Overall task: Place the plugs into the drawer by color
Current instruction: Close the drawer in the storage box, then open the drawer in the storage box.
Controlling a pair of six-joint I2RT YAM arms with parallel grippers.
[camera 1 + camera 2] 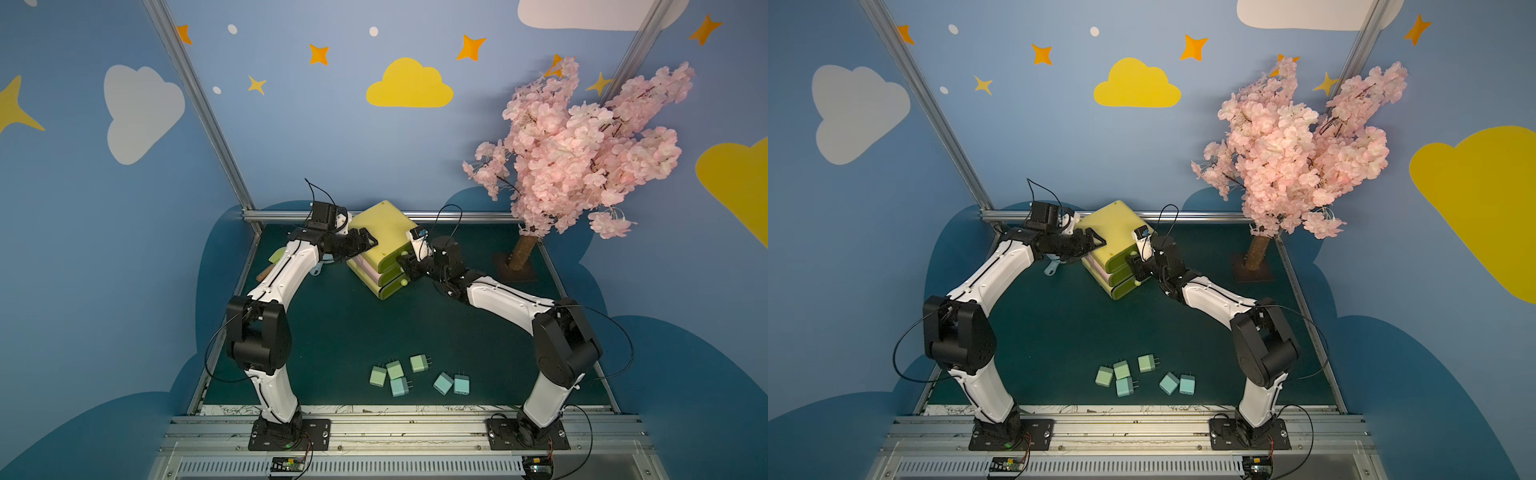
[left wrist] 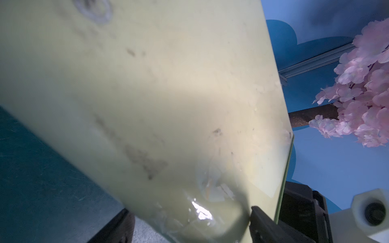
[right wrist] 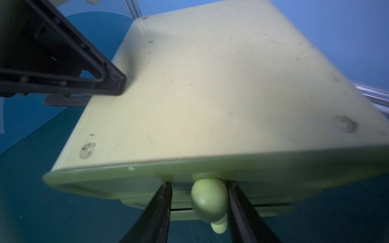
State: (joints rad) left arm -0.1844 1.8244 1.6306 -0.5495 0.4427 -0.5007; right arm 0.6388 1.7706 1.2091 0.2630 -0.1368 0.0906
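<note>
While the left gripper (image 1: 369,245) straddles a top corner of the drawer chest (image 1: 382,226) at back centre, grip unclear, we see the right gripper (image 3: 200,186) loose around the top knob (image 3: 208,202); six plugs (image 1: 395,369) lie near the front of the table (image 1: 332,332).

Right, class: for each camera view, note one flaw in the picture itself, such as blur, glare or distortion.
In both top views the posts splay, wide-angle; left wrist, the chest is soft with one glare spot; right wrist, the knob is blurred.
</note>
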